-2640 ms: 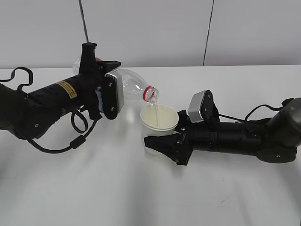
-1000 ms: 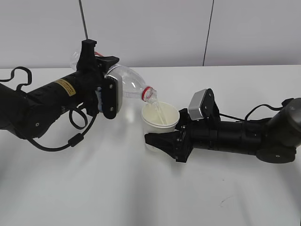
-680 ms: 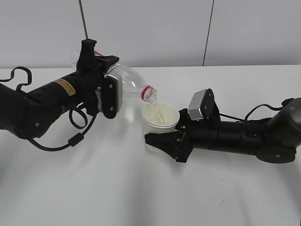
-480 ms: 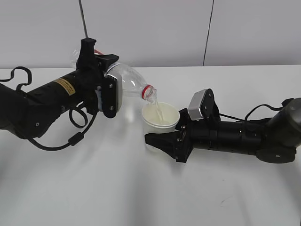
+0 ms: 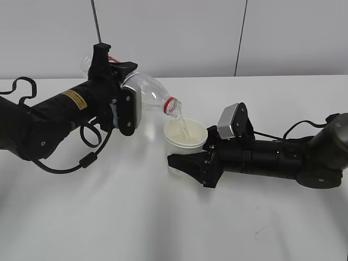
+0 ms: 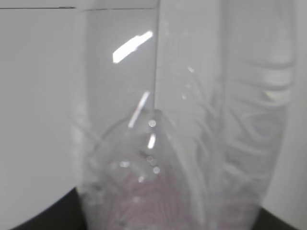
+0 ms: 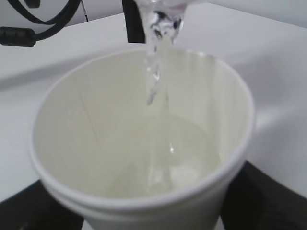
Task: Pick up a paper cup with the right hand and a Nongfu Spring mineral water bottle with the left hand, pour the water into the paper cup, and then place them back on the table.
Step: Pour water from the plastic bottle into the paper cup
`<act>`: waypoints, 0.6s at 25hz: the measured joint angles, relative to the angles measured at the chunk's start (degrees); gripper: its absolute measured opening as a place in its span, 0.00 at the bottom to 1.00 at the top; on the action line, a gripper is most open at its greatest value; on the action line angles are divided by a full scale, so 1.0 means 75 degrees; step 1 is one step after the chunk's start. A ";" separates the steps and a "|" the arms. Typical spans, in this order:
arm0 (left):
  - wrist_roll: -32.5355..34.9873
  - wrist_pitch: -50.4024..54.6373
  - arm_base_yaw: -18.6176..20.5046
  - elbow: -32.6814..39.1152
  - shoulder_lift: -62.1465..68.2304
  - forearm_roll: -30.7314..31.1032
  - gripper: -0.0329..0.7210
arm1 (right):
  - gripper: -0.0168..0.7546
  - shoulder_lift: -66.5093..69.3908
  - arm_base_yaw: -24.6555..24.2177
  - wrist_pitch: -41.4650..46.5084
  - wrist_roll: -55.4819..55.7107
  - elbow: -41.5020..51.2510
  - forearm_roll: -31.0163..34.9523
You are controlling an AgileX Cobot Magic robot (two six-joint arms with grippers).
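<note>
My left gripper (image 5: pixel 115 103) is shut on the Nongfu Spring mineral water bottle (image 5: pixel 148 95), held tilted with its red-ringed mouth down to the right over the paper cup (image 5: pixel 185 138). A thin stream of water falls from the mouth into the cup. The bottle's clear body fills the left wrist view (image 6: pixel 177 143). My right gripper (image 5: pixel 187 162) is shut on the paper cup and holds it upright just above the table (image 5: pixel 136 217). In the right wrist view the cup (image 7: pixel 144 143) has water in its bottom and the stream enters from above.
A looping black cable (image 5: pixel 89 152) hangs under the left arm. A small dark scuff mark (image 5: pixel 261 232) is on the table at the front right. The wall stands behind the table.
The bottle's base has risen a little, steepening the tilt. Water keeps flowing into the cup. The cup and right arm have barely moved.
</note>
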 joint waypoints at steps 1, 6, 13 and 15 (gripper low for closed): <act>-0.0001 0.0000 0.0000 0.0000 0.0000 0.0000 0.47 | 0.72 0.0000 0.0000 0.0000 0.0000 0.0000 0.0000; -0.0001 -0.0006 0.0000 0.0000 0.0000 -0.0015 0.47 | 0.72 0.0000 0.0000 0.0017 0.0000 0.0000 0.0000; -0.0206 -0.0015 0.0000 0.0000 0.0000 -0.0240 0.47 | 0.72 0.0000 0.0000 0.0031 0.0000 0.0000 0.0108; -0.0352 -0.0022 -0.0061 0.0000 0.0000 -0.0290 0.47 | 0.72 0.0000 0.0000 0.0031 0.0000 0.0000 0.0184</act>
